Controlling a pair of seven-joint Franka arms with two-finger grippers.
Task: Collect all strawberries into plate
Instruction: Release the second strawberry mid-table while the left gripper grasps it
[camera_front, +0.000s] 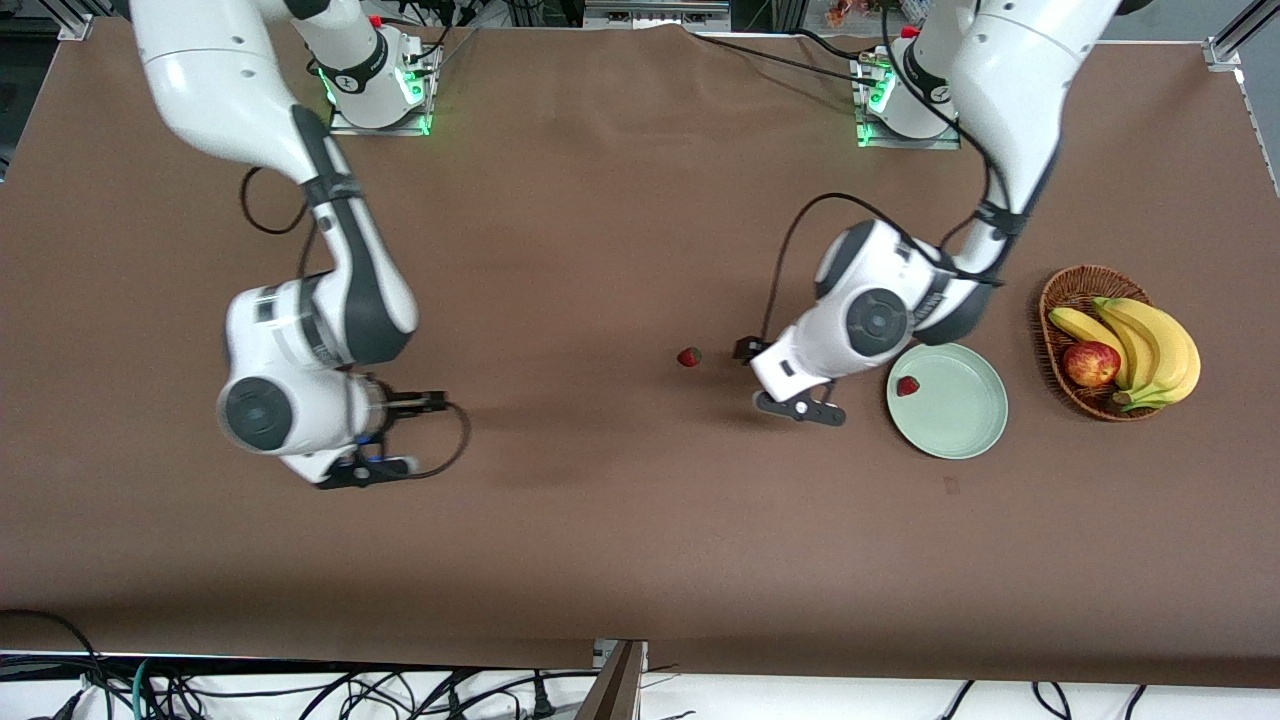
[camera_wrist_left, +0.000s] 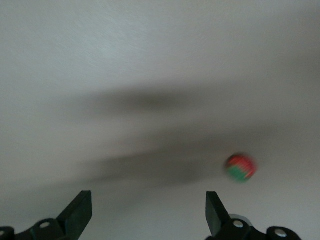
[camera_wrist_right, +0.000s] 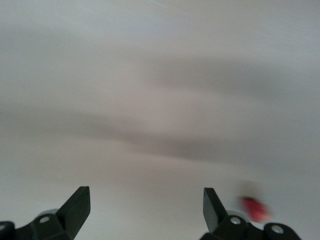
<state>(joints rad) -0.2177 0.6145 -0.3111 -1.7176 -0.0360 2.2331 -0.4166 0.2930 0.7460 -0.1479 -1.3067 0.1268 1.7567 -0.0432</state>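
**End Effector Positions Relative to Strawberries**

Left end effector (camera_front: 790, 385) hangs over bare tabletop (camera_front: 600, 200), fingers spread apart and empty, just beside the plate (camera_front: 965, 430) on the edge toward the right arm's end. One strawberry (camera_front: 689, 357) lies on the tabletop near this end effector, toward the right arm's end; in the left wrist view the berry (camera_wrist_left: 240, 167) sits ahead of the fingertips (camera_wrist_left: 80, 212), off the line between them. A second strawberry (camera_front: 908, 386) rests in the plate. Right end effector (camera_front: 385, 435) is over the right arm's end of the tabletop, fingers apart and empty. Its wrist view shows a blurred red item (camera_wrist_right: 255, 209) just beside one finger.
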